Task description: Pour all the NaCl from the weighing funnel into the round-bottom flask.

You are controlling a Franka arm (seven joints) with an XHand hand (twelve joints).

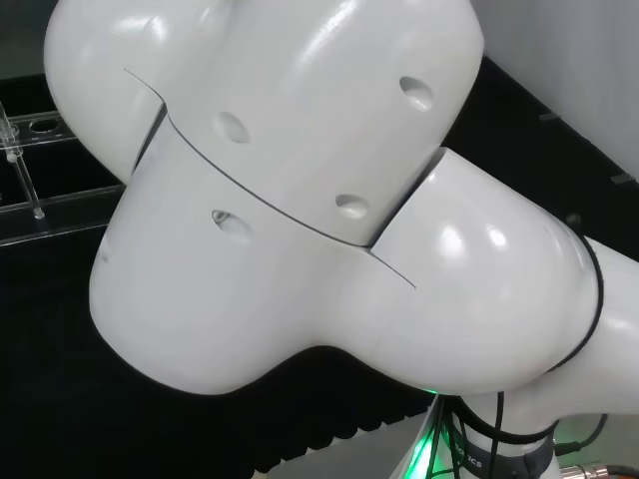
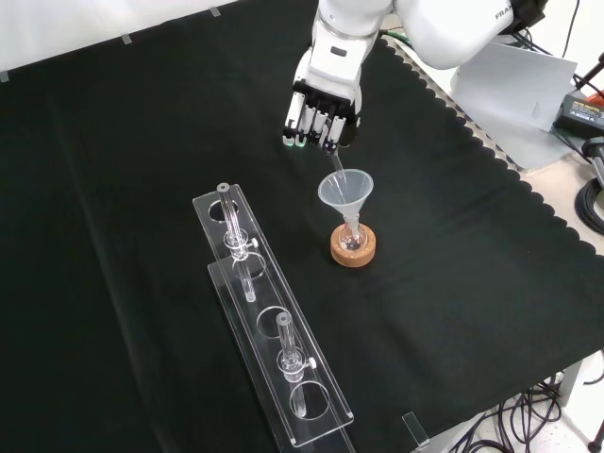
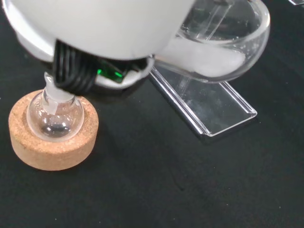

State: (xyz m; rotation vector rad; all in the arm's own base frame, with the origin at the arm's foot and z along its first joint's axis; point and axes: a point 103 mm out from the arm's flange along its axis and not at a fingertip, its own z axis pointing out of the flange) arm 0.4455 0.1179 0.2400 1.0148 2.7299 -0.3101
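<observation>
- Robot hand [image 2: 322,115] hangs from the top of the front view with its fingers [image 2: 307,121] curled downward round the weighing funnel [image 3: 213,45] — the grip itself is mostly hidden, but the glass spout pokes out below the fingertips.
- Seen from the wrist, the weighing funnel is a clear glass scoop with a heap of white powder [image 3: 202,59] lying in its bowl.
- Just below the hand in the front view stands a clear plastic funnel [image 2: 345,192], its stem set into the neck of the round-bottom flask [image 2: 353,243].
- That flask sits on a cork ring [image 2: 354,249] on the black cloth [image 2: 113,170]; the wrist view shows its round bulb [image 3: 54,118] nested in the cork, and whether anything lies inside it I cannot tell.
- To the left of the flask in the front view lies a long clear rack [image 2: 269,321] — it carries a few small glass pieces upright in its holes.
- White arm links [image 1: 300,200] stand large in the head view, with part of a clear rack [image 1: 40,180] at the left edge.
</observation>
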